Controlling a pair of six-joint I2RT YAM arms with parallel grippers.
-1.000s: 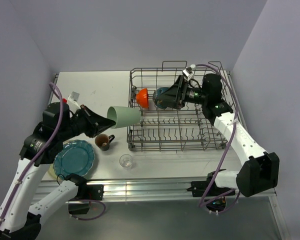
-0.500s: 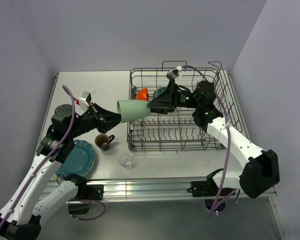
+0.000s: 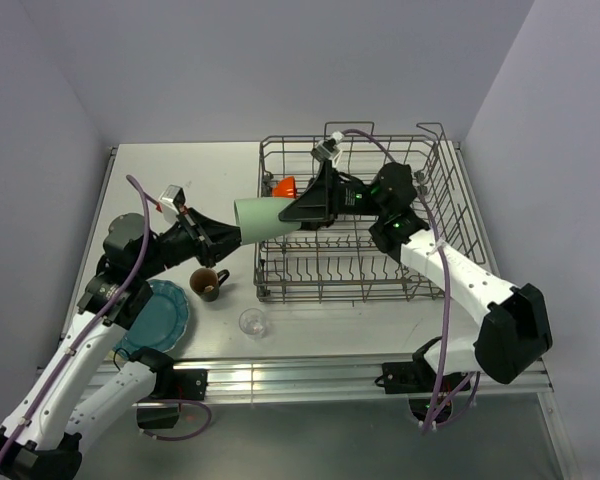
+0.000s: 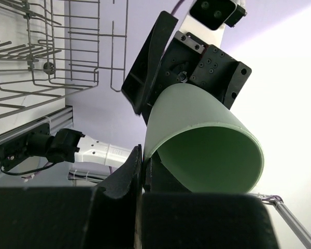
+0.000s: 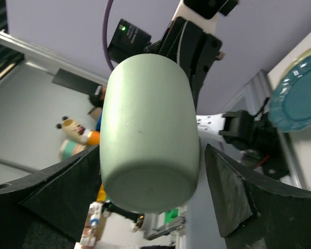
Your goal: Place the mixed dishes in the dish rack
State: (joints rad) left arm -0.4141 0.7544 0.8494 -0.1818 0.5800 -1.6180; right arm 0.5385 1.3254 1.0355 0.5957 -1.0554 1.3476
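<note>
On your far left, the teal scalloped plate (image 3: 155,315) lies flat at the near edge of the table (image 3: 190,175), partly under the left arm. Just right of it the dark brown mug (image 3: 206,283) stands upright, and the small clear glass (image 3: 251,321) stands nearer you, both outside the dish rack (image 3: 420,270). Your left gripper (image 3: 227,236) is clamped on the rim of the pale green mug (image 3: 265,216), holding it on its side in the air with the mouth towards the left arm and the base pointing right, over the rack's left wall. The left wrist view shows one finger (image 4: 133,168) pressed against the mug's wall at the rim. The orange bowl (image 3: 283,186) sits inside the rack near its far left corner. Your right gripper (image 3: 298,211) reaches leftward over the rack with its fingers spread wide on either side of the mug's base; you cannot tell from the right wrist view whether either finger (image 5: 225,194) touches it.
</note>
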